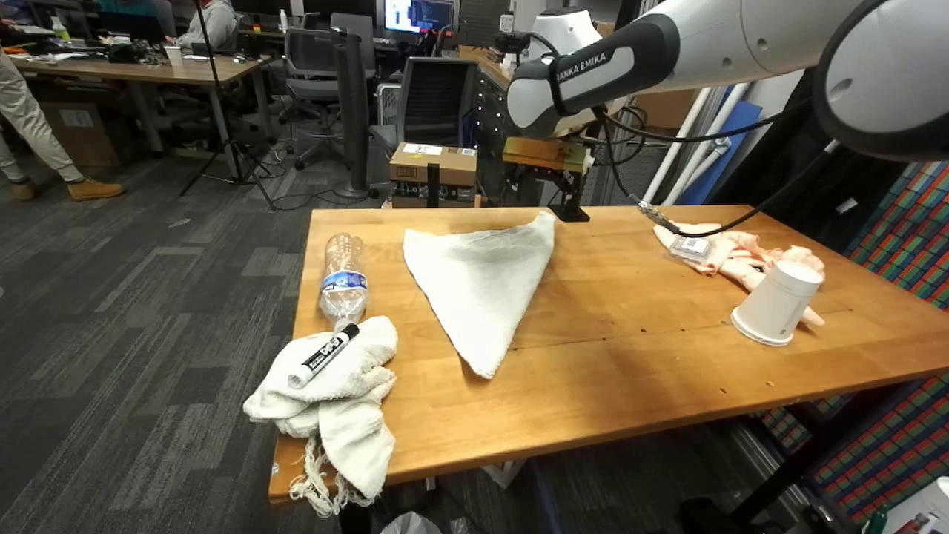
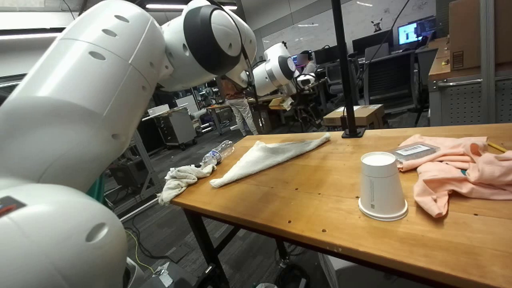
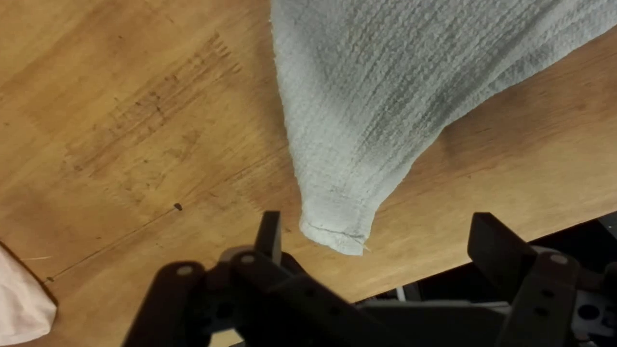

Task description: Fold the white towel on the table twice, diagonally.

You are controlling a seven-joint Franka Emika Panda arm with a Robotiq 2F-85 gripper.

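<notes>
White and glossy, the Franka arm (image 1: 712, 44) stretches high over the wooden table (image 1: 637, 297), its gripper (image 3: 376, 231) pointing down near the edge, fingers (image 3: 269, 236) spread wide and released. From where I stand, the white towel (image 1: 482, 297) makes a soft triangle on honey-coloured boards, its weave nubbly and ribbed; a clear plastic bottle (image 1: 345, 278) lies just beside a crumpled, fringed cloth (image 1: 363, 371), and a white paper cup (image 1: 778, 304) stands upside down, well apart. Beneath the gripper, in the wrist view, one blunt, hemmed corner of the towel shows between the fingertips, wood visible on either side.
</notes>
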